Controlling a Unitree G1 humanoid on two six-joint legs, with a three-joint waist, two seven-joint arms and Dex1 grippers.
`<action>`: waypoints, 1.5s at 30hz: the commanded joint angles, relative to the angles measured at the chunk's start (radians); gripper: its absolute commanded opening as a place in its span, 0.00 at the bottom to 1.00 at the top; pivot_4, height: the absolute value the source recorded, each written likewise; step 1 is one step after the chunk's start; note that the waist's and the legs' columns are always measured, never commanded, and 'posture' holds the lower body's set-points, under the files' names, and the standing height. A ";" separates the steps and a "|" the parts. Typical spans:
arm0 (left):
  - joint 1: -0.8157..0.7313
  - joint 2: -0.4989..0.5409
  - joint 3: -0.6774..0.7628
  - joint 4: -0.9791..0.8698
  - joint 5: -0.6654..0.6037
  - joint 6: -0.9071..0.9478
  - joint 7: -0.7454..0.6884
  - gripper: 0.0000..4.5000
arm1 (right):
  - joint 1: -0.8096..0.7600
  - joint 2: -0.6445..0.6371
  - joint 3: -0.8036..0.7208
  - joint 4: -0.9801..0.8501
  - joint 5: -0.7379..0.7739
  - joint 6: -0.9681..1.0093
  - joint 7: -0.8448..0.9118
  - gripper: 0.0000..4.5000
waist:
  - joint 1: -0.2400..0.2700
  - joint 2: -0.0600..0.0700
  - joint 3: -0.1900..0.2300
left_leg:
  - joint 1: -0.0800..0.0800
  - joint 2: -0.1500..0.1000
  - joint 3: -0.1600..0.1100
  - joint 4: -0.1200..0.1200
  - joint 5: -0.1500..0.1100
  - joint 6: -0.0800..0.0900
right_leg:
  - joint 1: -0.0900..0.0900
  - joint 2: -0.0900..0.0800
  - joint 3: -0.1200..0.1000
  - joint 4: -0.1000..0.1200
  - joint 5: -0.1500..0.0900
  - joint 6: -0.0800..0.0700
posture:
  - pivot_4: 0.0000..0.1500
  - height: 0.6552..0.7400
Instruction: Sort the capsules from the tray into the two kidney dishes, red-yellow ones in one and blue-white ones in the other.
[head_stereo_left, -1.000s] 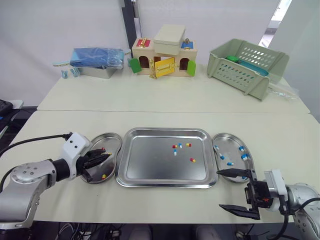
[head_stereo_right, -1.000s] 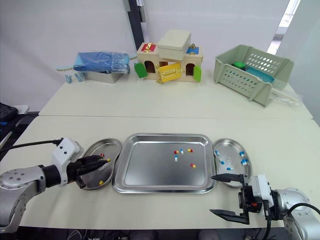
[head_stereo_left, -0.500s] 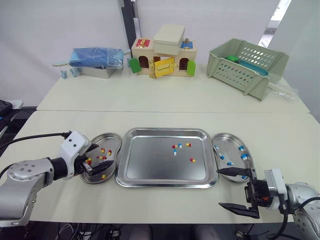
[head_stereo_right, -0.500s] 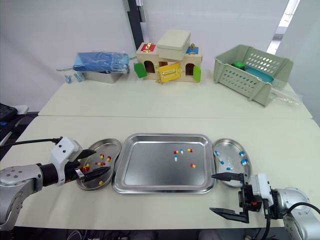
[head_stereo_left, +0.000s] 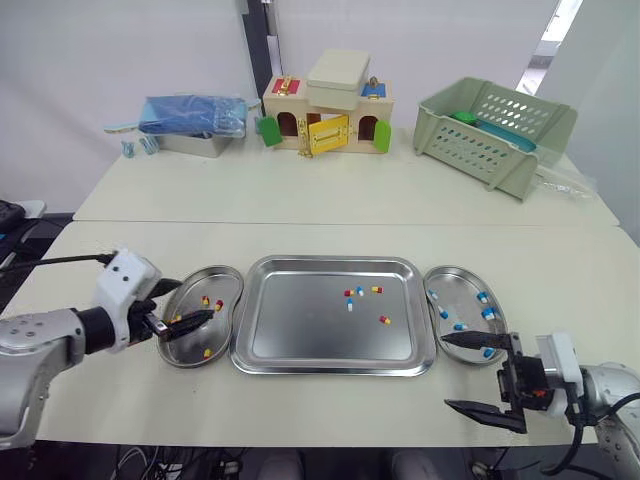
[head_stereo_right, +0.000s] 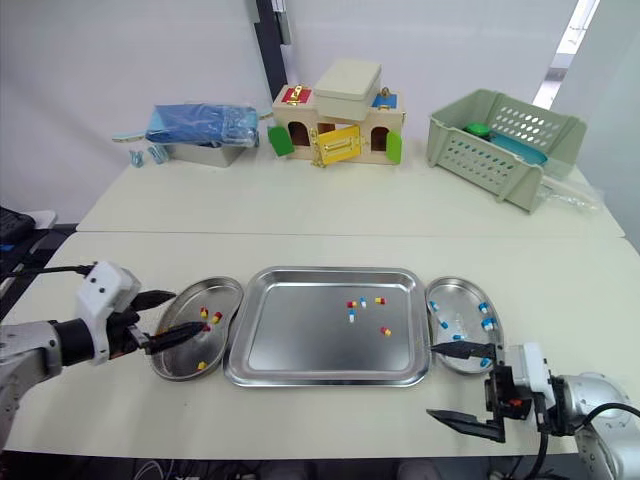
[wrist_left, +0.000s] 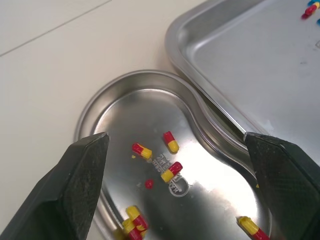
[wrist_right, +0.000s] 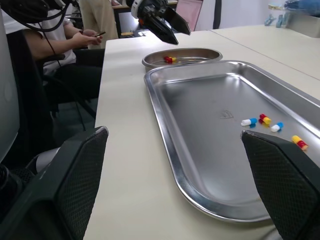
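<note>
Left claw (head_stereo_left: 180, 305) is still over my red-yellow dish (head_stereo_left: 222, 288), fingers wide, nothing held. I judge that drop complete; several capsules (head_stereo_left: 385, 320) remain on the tray (head_stereo_left: 330, 261).

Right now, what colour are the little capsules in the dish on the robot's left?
Red and yellow capsules lie in the left kidney dish; the left wrist view shows them best.
</note>
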 joint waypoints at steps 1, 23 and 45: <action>0.024 0.054 0.155 -0.003 -0.034 0.028 -0.030 0.99 | 0.004 -0.069 -0.118 -0.001 0.033 0.049 -0.021 1.00 | 0.000 0.000 0.000 | 0.000 0.000 0.000 0.000 0.000 0.000 | 0.000 0.000 0.000 0.000 0.000 0.000 | 1.00 1.00; 0.298 0.153 0.393 0.413 0.180 -0.257 -0.147 0.99 | -0.259 -0.338 -0.225 0.530 -0.145 0.167 -0.020 1.00 | -0.006 0.000 0.000 | 0.000 0.000 0.002 -0.001 0.000 0.000 | -0.002 0.000 0.001 0.000 0.000 0.000 | 1.00 1.00; 0.335 0.079 0.355 0.354 0.165 -0.271 -0.131 0.99 | -0.287 -0.317 -0.227 0.553 -0.142 0.120 0.046 1.00 | -0.011 0.000 0.000 | 0.000 0.000 0.002 -0.001 0.000 0.000 | -0.002 0.000 0.001 0.000 0.000 0.000 | 1.00 1.00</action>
